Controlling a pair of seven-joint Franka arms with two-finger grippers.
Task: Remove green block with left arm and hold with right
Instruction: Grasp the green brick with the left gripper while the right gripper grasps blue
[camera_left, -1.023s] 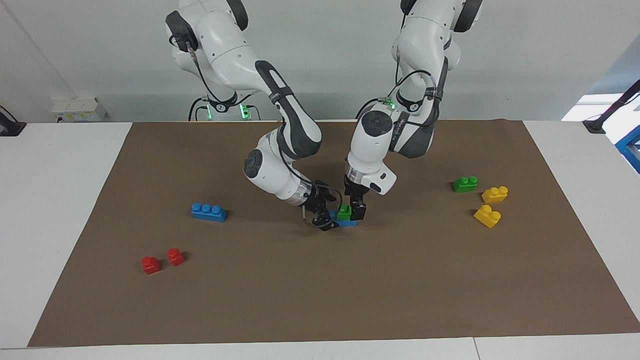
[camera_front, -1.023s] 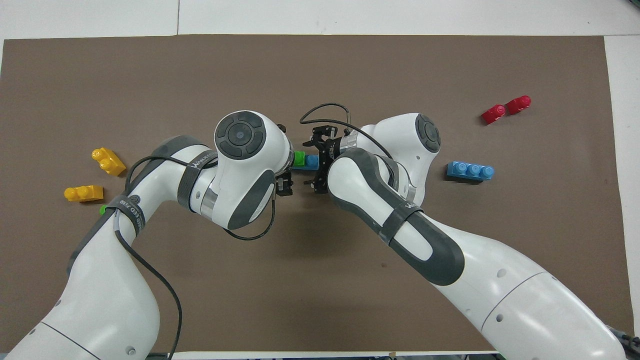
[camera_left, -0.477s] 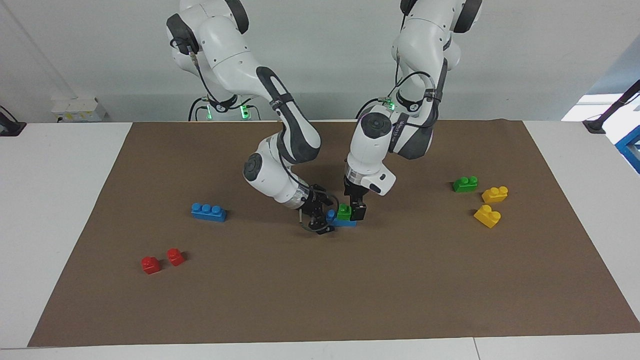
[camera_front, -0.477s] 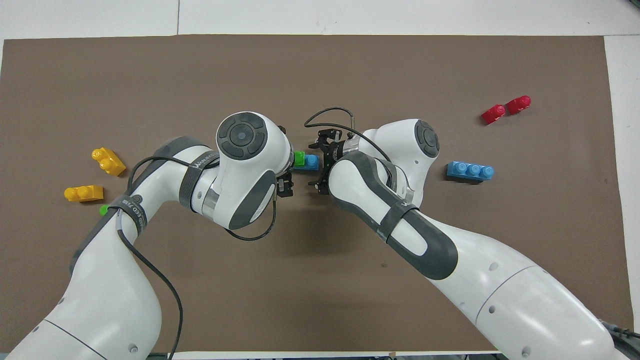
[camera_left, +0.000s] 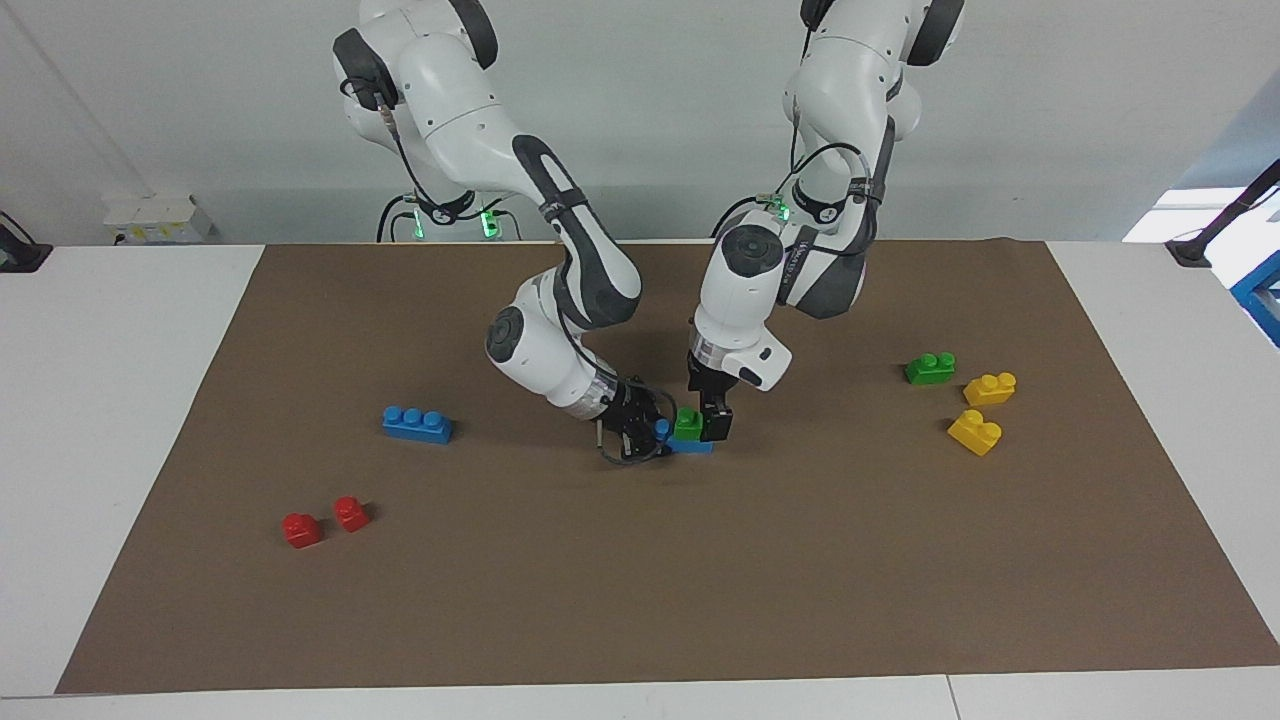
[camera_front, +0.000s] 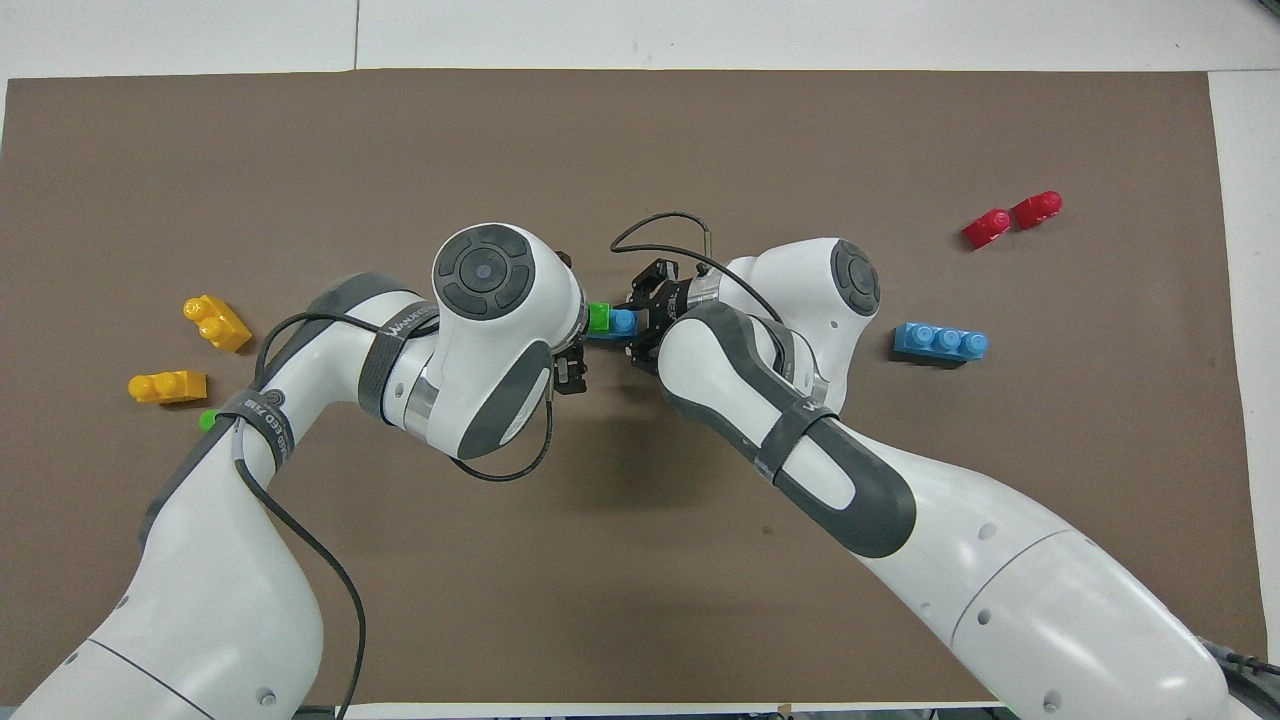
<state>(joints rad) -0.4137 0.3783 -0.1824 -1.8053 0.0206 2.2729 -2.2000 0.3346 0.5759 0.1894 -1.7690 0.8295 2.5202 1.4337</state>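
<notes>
The green block (camera_left: 686, 423) sits on one end of a blue brick (camera_left: 695, 446) on the brown mat near the table's middle. My left gripper (camera_left: 699, 424) reaches down over it and is open above the green block, one finger (camera_left: 716, 422) showing beside it. My right gripper (camera_left: 645, 436) comes in low from the right arm's end and is closing on the blue brick's free end. In the overhead view the green block (camera_front: 599, 317) and a blue stud (camera_front: 624, 321) show between the two wrists, with the right gripper (camera_front: 641, 323) around the blue brick.
A second green block (camera_left: 930, 368) and two yellow bricks (camera_left: 989, 388) (camera_left: 975, 432) lie toward the left arm's end. A blue three-stud brick (camera_left: 417, 424) and two red blocks (camera_left: 301, 529) (camera_left: 350, 513) lie toward the right arm's end.
My right gripper has moved in toward the blue brick and its fingers are closing from wide open onto it. My left gripper has stayed open above the green block.
</notes>
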